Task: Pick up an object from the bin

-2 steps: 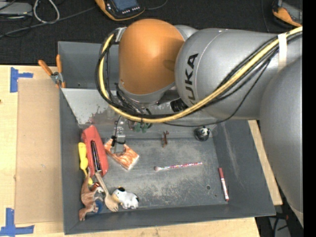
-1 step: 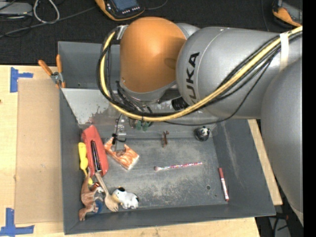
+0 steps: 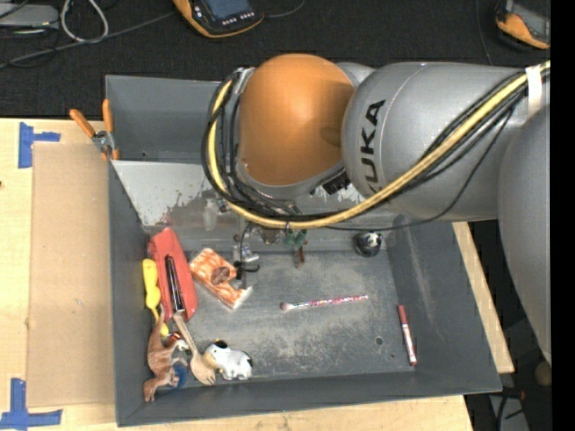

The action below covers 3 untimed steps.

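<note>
My gripper (image 3: 271, 257) hangs low over the middle of the bin, under the orange cover, and is open with nothing between its fingers. Its left fingertip (image 3: 244, 261) stands right at the upper right edge of an orange and white patterned packet (image 3: 216, 277); whether it touches the packet I cannot tell. The right fingertip (image 3: 300, 255) is over bare floor. A thin pink striped stick (image 3: 323, 303) lies flat a little below and to the right of the gripper.
Along the left wall lie a red flat tool (image 3: 172, 278) and a yellow piece (image 3: 150, 287). A brown toy animal (image 3: 165, 367) and a white spotted toy cow (image 3: 230, 361) sit at the front left. A red pen (image 3: 407, 334) lies front right, a dark ball (image 3: 367, 241) behind it.
</note>
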Tool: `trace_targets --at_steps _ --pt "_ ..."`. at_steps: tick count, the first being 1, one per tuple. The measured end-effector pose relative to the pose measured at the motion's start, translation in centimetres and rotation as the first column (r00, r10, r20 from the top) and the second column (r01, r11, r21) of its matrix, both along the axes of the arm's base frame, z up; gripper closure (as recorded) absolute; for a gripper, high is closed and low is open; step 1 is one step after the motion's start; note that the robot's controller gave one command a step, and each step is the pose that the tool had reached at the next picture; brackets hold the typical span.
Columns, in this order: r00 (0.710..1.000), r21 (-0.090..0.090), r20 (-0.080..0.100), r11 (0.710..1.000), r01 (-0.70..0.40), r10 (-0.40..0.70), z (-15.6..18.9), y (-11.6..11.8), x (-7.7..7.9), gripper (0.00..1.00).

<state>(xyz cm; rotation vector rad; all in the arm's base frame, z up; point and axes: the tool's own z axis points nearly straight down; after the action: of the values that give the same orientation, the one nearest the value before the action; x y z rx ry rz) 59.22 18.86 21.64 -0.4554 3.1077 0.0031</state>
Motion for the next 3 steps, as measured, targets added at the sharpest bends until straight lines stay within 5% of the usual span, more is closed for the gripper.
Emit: trace_targets --at_steps 1,2,3 --pt "0.997 0.000 0.000 0.997 -0.080 0.080 -2.2 -2.5 0.9 0.00" --pt "1.000 -0.002 -0.001 1.000 -0.012 0.012 -3.2 -3.1 1.0 0.00" --pt "0.995 -0.001 -0.002 0.995 0.096 -0.096 -5.9 -1.2 -0.1 0.00"
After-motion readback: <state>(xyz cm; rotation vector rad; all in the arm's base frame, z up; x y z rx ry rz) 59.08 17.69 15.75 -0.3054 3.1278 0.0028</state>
